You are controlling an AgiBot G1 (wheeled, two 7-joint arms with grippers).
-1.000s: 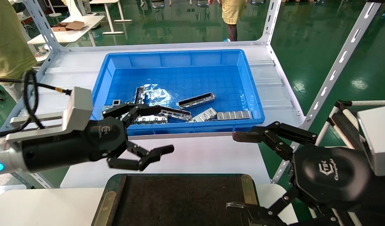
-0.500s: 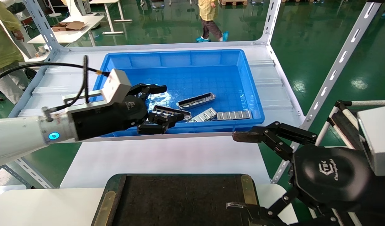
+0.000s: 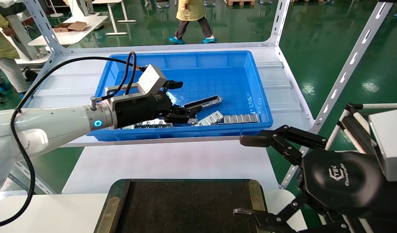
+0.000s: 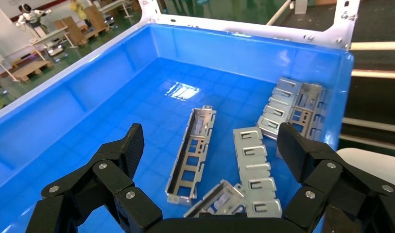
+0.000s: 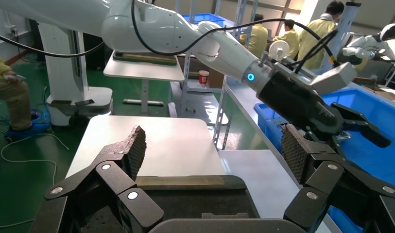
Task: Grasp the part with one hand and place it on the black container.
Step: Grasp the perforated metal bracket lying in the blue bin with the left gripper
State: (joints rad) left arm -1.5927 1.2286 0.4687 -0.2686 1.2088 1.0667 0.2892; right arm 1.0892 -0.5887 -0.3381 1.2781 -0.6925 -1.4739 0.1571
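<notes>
The part [image 3: 203, 102], a long silver channel bar, lies in the blue bin [image 3: 185, 60]. In the left wrist view it [image 4: 193, 145] lies on the bin floor between and below my open fingers. My left gripper [image 3: 185, 97] is open and empty over the bin's front middle, just left of the part; it also shows in the left wrist view [image 4: 212, 143]. A second channel bar [image 4: 219, 196] lies partly hidden under the palm. The black container [image 3: 185, 207] sits at the near edge. My right gripper [image 3: 243, 176] is open and empty beside its right end.
Short flat ribbed plates [image 3: 240, 118] lie at the bin's front right, also seen in the left wrist view [image 4: 253, 170]. The bin stands on a white shelf table [image 3: 172, 158] with slotted metal uprights [image 3: 347, 68]. People walk on the green floor behind.
My left gripper has moved forward and to the right, from above the white table into the blue bin, staying open. The right arm has not moved.
</notes>
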